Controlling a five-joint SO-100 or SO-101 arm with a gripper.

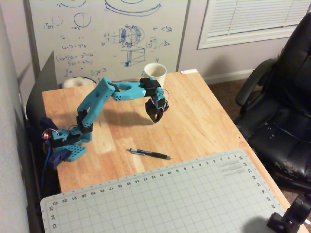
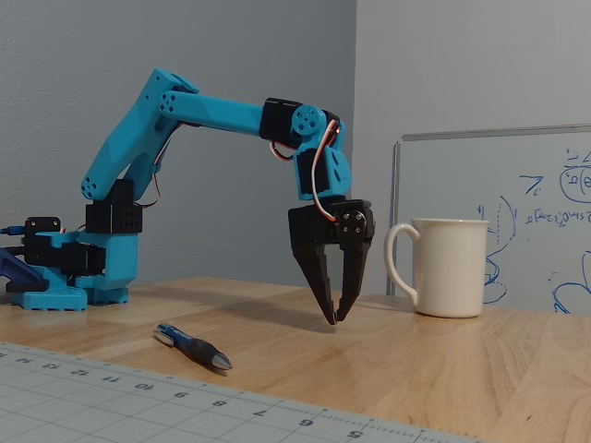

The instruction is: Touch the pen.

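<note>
Cutting mat (image 1: 194, 194): ruler numbers along edges, 5–23, 33–35. Whiteboard (image 1: 107, 34): scribbles illegible.

Dim, warm indoor light; soft shadow under the arm (image 1: 104, 97) on the table (image 1: 204, 121); both views slightly grainy, perhaps soft-focused.

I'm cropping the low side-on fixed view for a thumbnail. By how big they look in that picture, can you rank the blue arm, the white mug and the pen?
1. blue arm, by far the largest, spanning half the frame.
2. white mug.
3. pen, smallest, though it lies nearest the camera and end-on, so its look misleads.
</note>
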